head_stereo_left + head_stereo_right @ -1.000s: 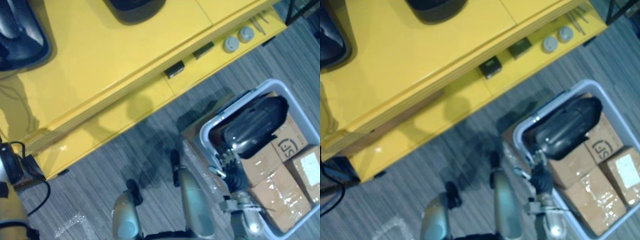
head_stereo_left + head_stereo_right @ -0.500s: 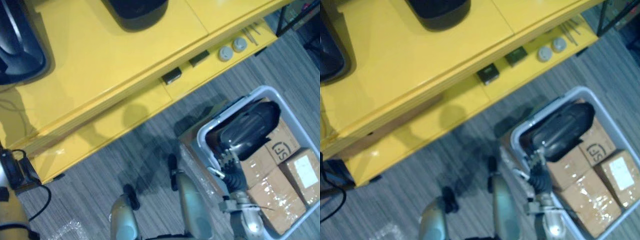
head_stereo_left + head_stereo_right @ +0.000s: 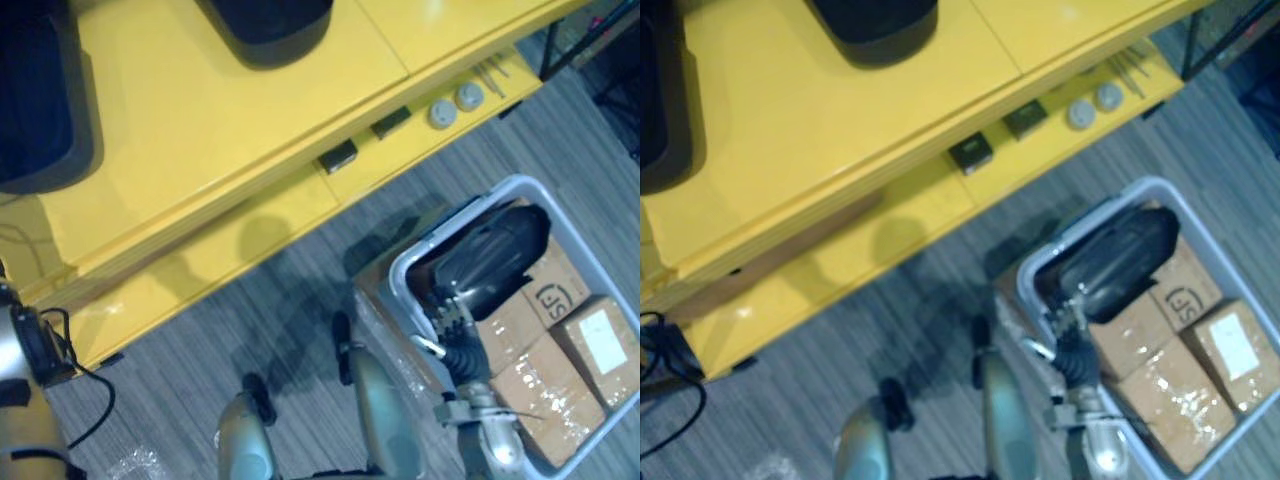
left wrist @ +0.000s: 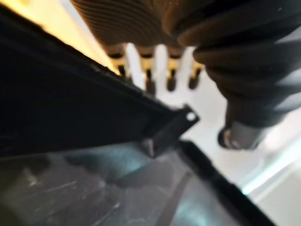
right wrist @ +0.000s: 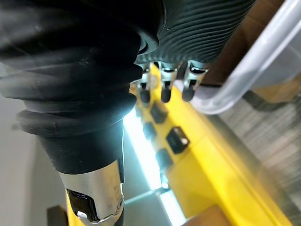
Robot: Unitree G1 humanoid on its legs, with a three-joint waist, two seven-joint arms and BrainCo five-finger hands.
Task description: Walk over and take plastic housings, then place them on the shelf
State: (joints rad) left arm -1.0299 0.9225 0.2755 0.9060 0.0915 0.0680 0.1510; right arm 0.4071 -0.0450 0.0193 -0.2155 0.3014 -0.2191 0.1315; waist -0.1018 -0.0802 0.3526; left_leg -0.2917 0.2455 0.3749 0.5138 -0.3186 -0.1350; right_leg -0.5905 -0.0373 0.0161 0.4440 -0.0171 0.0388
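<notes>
A black plastic housing (image 3: pixel 490 255) lies in the grey bin (image 3: pixel 398 278) on the floor at my right. My right hand (image 3: pixel 452 322) hangs at the bin's near rim, straight fingers (image 5: pixel 162 89) pointing toward the housing's lower end; I cannot tell if they touch it. Two more black housings rest on the yellow shelf (image 3: pixel 200 130): one at the far left (image 3: pixel 40 100), one at top centre (image 3: pixel 270 25). In the left wrist view my left hand (image 4: pixel 150 77) is open, fingers straight just past a black housing's edge (image 4: pixel 70 117), thumb apart.
Several taped cardboard boxes (image 3: pixel 545 375) fill the rest of the bin. The shelf's lower ledge carries two small black blocks (image 3: pixel 338 157) and two round white pieces (image 3: pixel 441 113). Grey striped carpet lies between the shelf and the bin.
The whole picture has shifted a little as the camera moved. My right hand stays at the bin's rim by the housing.
</notes>
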